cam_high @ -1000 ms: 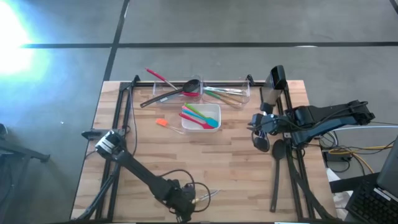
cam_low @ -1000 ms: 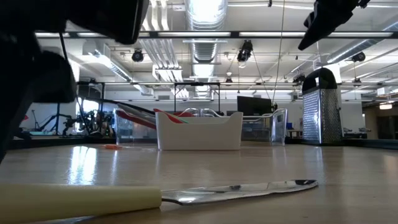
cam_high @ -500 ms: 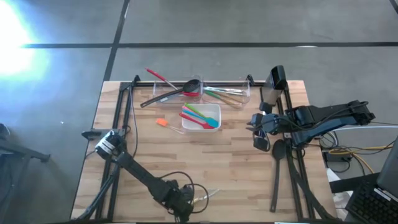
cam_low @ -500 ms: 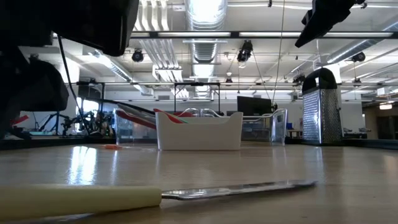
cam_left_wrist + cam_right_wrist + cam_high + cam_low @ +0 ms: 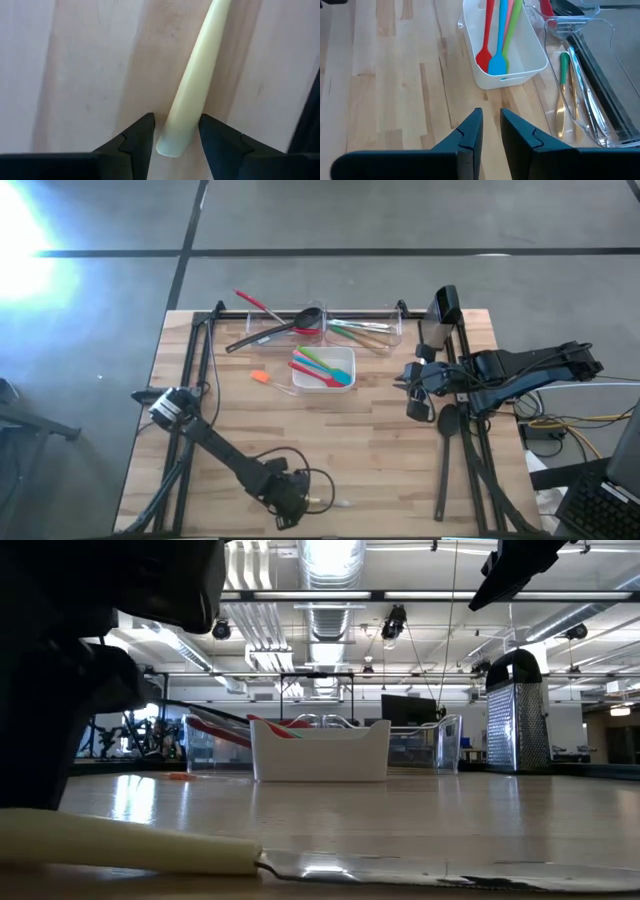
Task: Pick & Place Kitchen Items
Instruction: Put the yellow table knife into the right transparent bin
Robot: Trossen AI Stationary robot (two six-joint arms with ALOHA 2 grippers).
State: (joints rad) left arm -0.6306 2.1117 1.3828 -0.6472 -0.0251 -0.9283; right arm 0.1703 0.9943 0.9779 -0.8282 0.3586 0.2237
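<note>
The wooden table [image 5: 380, 450] filled the centre of the high view, with the dark arms entering from its lower left and right edges. Against its upper edge two clear bins [image 5: 330, 325] were set side by side, the black ladle [image 5: 272, 332] lying across the left one and slim utensils in the right. Just below them stood the white dish [image 5: 345, 357], in which the red, blue and green spatulas [image 5: 498, 35] were laid together. A metal grater [image 5: 516, 710] was seen upright at the right of the low view.

The left gripper [image 5: 175, 134] was lowered to the table at the bottom centre of the high view, its fingers [image 5: 141, 136] set narrowly on either side of the cream-handled knife [image 5: 196, 80]; whether they actually pressed the handle could not be told for sure. The knife's blade [image 5: 420, 870] lay flat on the wood.

The right gripper [image 5: 490, 131] was held above the table's right side, its fingers nearly together, with nothing between them.
</note>
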